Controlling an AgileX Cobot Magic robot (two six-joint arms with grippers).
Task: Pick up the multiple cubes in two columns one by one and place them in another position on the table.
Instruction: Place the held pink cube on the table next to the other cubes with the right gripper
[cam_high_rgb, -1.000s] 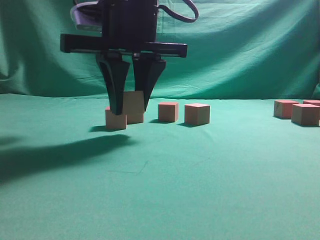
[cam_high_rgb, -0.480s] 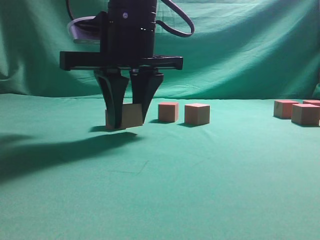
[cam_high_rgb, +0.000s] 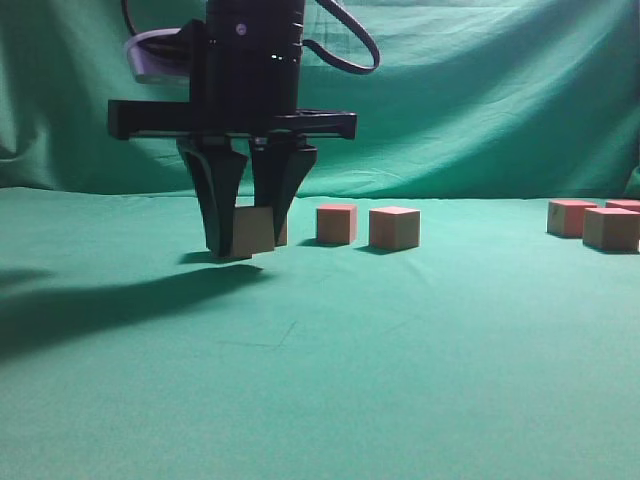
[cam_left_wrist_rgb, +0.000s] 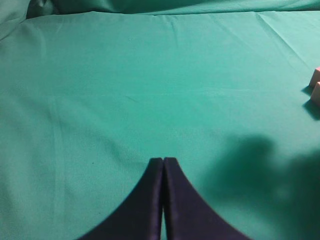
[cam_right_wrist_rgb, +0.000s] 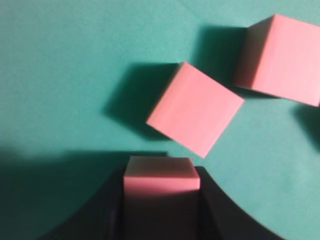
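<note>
- A green cloth tabletop (cam_high_rgb: 330, 380) fills the scene, with a draped green backdrop (cam_high_rgb: 480, 100) behind it.
- Left gripper (cam_left_wrist_rgb: 163, 161), seen only from its own wrist camera: its two dark jaws are pressed together with nothing between them, over bare cloth. Two cubes (cam_left_wrist_rgb: 315, 85) show partly at the frame's right edge, well away from these jaws.
- Right gripper (cam_high_rgb: 245, 240), at the left of the exterior view: a black arm points straight down, and its jaws are clamped on one cube, the held cube (cam_high_rgb: 254, 231), with a finger on each side.
- The held cube sits between the jaw tips, its pale side toward the exterior camera and slightly tilted. Its lower edge seems just above the cloth, though I cannot tell for certain. A dark shadow lies on the cloth under the jaws and to their left.
- In the right wrist view, the held cube's pink top shows between the dark jaws, a second cube (cam_right_wrist_rgb: 195, 109) lies on the cloth just beyond the jaw tips, turned at an angle, and a third cube (cam_right_wrist_rgb: 282, 60) lies farther off to the right.
- To the right of the jaws in the exterior view, a pair of cubes (cam_high_rgb: 337, 223) stands on the cloth, near but apart.
- Far to the right of the jaws, a cluster of cubes (cam_high_rgb: 610, 228) sits at the frame edge.
</note>
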